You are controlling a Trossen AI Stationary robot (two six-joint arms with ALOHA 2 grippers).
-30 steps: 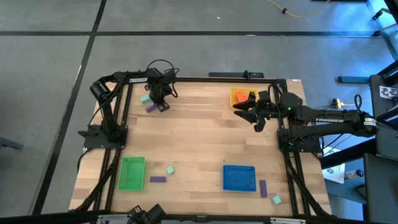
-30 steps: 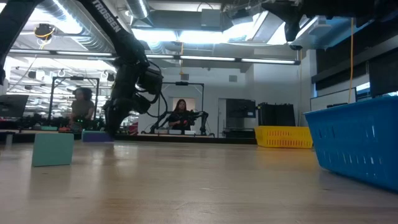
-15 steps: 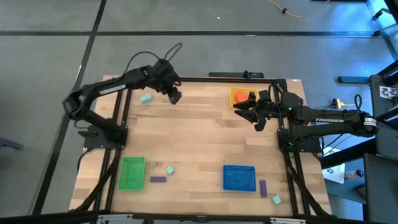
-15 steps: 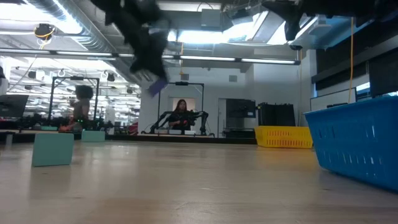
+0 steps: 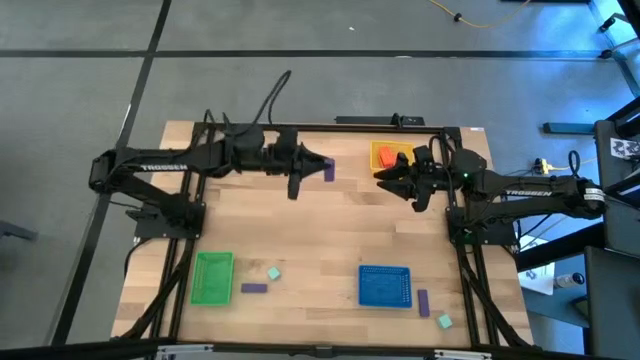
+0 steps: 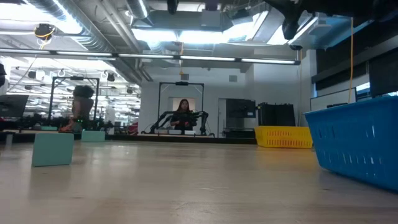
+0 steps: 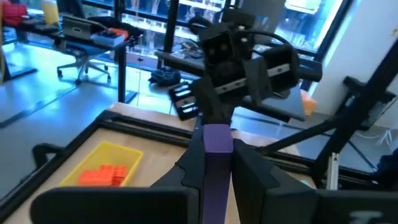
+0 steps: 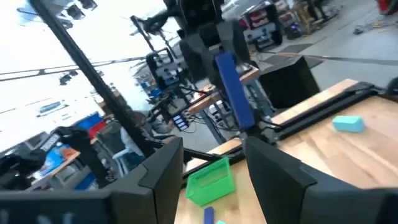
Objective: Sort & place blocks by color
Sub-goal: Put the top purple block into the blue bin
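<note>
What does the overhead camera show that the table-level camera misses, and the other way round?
Only the overhead view shows the left gripper holding a purple block above the table, the right gripper open beside the yellow tray, and the green tray. Only the table-level view shows the room behind, with a seated person. Both show the blue tray and a mint block.

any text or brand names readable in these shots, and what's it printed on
"TROSSEN" on the left arm, white letters on its dark link, high view.
"TROSSEN" on the right arm, same lettering, high view.
A patterned tag on the dark stand at the right edge is too small to read.
Nothing legible on the trays or blocks.
</note>
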